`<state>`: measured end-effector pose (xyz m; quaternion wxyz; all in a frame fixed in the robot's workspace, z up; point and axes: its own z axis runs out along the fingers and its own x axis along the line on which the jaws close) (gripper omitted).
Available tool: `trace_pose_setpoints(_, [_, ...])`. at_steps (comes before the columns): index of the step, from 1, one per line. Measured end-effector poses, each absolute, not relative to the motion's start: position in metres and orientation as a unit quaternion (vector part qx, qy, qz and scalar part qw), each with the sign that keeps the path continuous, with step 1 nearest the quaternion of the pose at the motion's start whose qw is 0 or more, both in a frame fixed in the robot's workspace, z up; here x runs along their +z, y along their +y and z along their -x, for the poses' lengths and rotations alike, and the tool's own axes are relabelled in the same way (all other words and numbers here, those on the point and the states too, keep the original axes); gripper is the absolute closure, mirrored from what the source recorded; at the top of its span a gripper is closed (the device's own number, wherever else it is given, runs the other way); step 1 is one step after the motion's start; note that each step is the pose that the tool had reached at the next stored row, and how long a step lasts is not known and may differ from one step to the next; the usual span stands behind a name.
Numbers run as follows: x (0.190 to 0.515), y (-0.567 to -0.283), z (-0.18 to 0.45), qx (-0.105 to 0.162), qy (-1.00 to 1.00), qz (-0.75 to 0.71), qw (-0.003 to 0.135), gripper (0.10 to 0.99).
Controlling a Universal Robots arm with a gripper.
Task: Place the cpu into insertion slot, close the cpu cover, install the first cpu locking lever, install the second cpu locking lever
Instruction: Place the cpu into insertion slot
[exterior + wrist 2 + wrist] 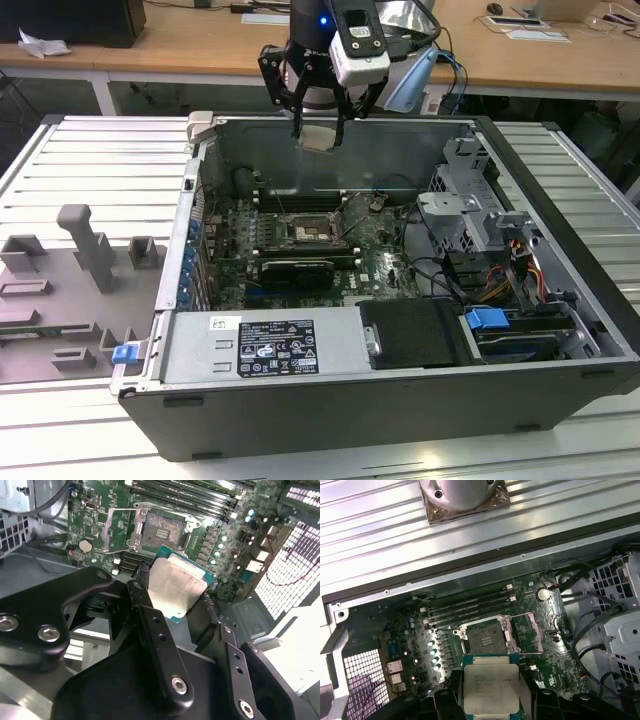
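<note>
My gripper (318, 128) hangs above the inside of the open computer case (560, 330), shut on the cpu (320, 137). In both wrist views the cpu (175, 587) (490, 685) is a pale silvery square with a green edge, pinched between the black fingers (145, 600). The insertion slot (305, 232) (160, 532) (487, 640) lies open on the green board below, its dark centre bare. The cpu cover (122, 527) (524, 632) is a thin metal frame swung up beside the socket. The cpu is well above the slot and apart from it.
Long memory slots (470, 605) run just behind the socket, and a long black card (295, 270) lies in front of it. A metal drive cage (470, 215) with cables fills the case on the exterior view's right. A grey fixture plate (80, 270) lies outside, on that view's left.
</note>
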<state>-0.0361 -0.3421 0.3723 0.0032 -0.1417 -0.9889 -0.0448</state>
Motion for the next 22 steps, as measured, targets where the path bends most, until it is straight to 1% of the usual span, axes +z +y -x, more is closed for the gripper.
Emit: trace_pose_setpoints(22, [0.3702, -0.3421, 0.0361, -0.042, -0.944, 0.327, -0.006, 0.545])
